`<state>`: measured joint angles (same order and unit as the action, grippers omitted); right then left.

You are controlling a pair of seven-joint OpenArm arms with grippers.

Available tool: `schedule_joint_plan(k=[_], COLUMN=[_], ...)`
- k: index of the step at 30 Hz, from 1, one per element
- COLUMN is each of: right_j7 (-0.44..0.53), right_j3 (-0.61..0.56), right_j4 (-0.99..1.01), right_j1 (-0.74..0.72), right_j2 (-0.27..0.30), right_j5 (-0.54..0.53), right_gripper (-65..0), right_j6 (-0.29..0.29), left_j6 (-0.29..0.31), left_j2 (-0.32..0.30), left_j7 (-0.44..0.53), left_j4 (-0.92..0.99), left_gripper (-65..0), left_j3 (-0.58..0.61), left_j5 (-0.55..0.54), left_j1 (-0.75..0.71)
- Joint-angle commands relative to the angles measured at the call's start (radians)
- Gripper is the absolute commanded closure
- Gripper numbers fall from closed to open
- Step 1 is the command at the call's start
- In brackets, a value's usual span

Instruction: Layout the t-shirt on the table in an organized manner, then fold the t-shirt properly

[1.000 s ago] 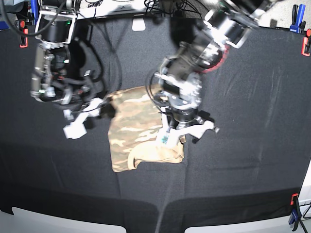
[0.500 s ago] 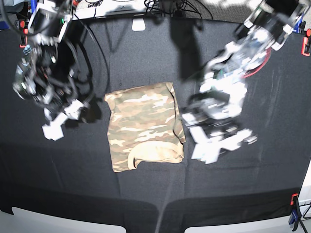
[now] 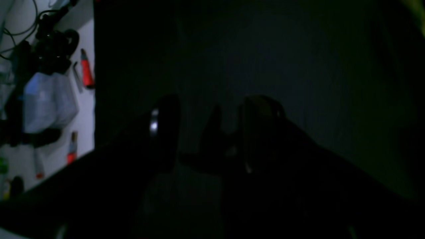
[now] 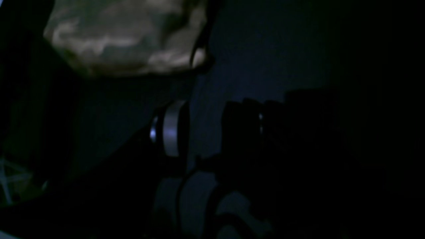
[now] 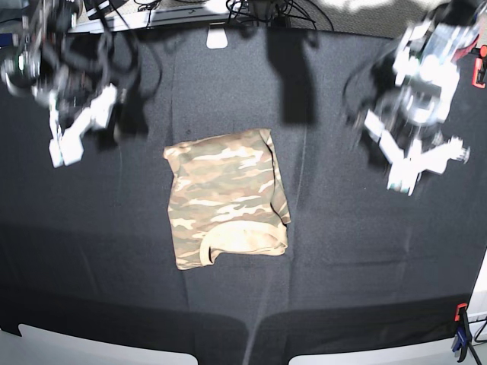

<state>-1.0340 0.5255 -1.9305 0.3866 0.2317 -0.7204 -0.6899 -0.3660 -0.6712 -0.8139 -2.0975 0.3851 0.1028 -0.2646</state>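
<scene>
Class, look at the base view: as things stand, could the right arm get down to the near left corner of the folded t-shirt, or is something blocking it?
Probably yes. The right gripper hangs open beside the t-shirt, with only bare table between them.

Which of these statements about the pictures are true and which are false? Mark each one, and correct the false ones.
1. The t-shirt lies folded on the table. True.
2. The left gripper holds the t-shirt. False: it is open, off to the side, holding nothing.
3. The right gripper is clear of the t-shirt. True.
4. The table is white. False: it is covered in black cloth.
5. The t-shirt has a camouflage print. True.
</scene>
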Motion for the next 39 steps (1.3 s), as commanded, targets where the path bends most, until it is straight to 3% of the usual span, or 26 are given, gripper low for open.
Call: schedule_joint_plan(k=[1, 4, 9, 13, 19, 27, 31, 35, 39], right_j7=[0.019, 0.023, 0.044, 0.043, 0.042, 0.042, 0.060, 0.113, 0.185], right_j3=[0.006, 0.008, 0.058, 0.116, 0.191, 0.208, 0.207, 0.206, 0.194], right_j4=[-0.042, -0.094, -0.111, -0.112, -0.112, -0.112, -0.111, -0.103, -0.055], right_j1=[0.027, 0.106, 0.222, 0.317, 0.469, 0.636, 0.698, 0.725, 0.721], right_j2=[0.013, 0.013, 0.012, 0.012, 0.013, 0.013, 0.012, 0.013, 0.021], right_j5=[-0.020, -0.019, -0.020, -0.026, -0.100, -0.099, -0.099, -0.077, -0.026], right_gripper=[-25.4, -25.4, -25.4, -25.4, -25.4, -25.4, -25.4, -25.4, -25.4], right_j6=[-0.008, -0.008, -0.008, -0.008, -0.008, -0.008, -0.008, -0.008, -0.008], left_j6=[-0.012, -0.017, -0.079, -0.095, -0.148, -0.167, -0.169, -0.136, 0.047], left_j2=[-0.026, -0.051, -0.053, -0.053, -0.053, -0.052, -0.035, 0.024, 0.086], left_j7=[0.014, 0.014, 0.013, 0.014, -0.044, -0.075, -0.027, 0.028, 0.108], left_j4=[-0.026, -0.045, -0.061, -0.098, -0.128, -0.127, -0.127, -0.103, 0.021], left_gripper=[-27.9, -27.9, -27.9, -27.9, -27.9, -27.9, -27.9, -27.9, -27.9], left_j3=[-0.007, -0.007, -0.007, -0.007, -0.012, -0.161, -0.215, -0.220, -0.220], left_j5=[0.029, 0.048, 0.143, 0.185, 0.292, 0.280, 0.201, 0.109, 0.015], left_j1=[-0.025, -0.114, -0.243, -0.348, -0.470, -0.678, -0.787, -0.836, -0.826])
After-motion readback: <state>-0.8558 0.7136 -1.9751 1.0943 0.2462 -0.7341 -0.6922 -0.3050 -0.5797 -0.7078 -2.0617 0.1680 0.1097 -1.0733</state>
